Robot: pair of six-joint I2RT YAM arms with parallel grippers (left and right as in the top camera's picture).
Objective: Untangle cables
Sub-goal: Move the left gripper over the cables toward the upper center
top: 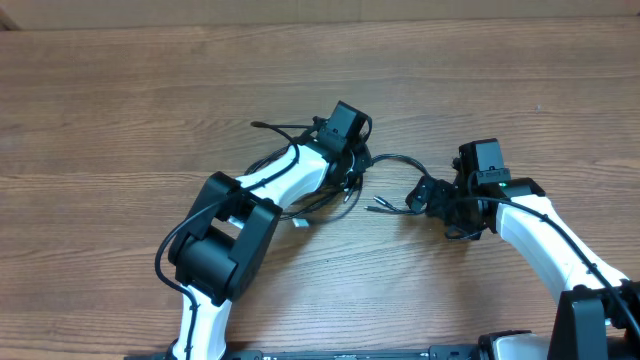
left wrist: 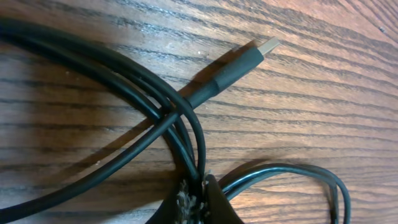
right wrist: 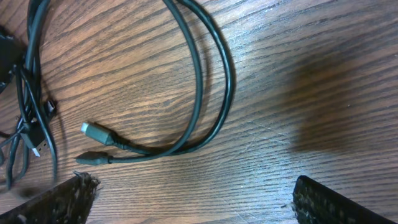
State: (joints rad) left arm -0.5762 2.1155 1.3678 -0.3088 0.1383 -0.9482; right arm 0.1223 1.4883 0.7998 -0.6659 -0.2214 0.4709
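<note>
Cables: thin black cables point(top: 335, 192) lie in a tangle near the middle of the tabletop point(top: 120, 90), partly under the left arm's wrist.
Loop: a two-strand loop point(right wrist: 211, 74) leaves the tangle toward 3 o'clock in the overhead view and curls back on itself.
Loop ends: a silvery plug point(right wrist: 87, 129) and a dark plug point(right wrist: 86, 159) lie side by side on the wood, at about 4 o'clock from the tangle seen from overhead.
Flat plug: in the left wrist view, a flat plug point(left wrist: 268, 45) points toward 2 o'clock and its cord crosses over the other strands.
Left pincer: the left pincer point(left wrist: 200, 186) is closed on the cables, and the crossed strands run into its tip.
Right pincer: the right pincer point(right wrist: 193, 183) is spread wide and holds nothing. The loop ends sit at about 10 o'clock from it in its wrist view.
</note>
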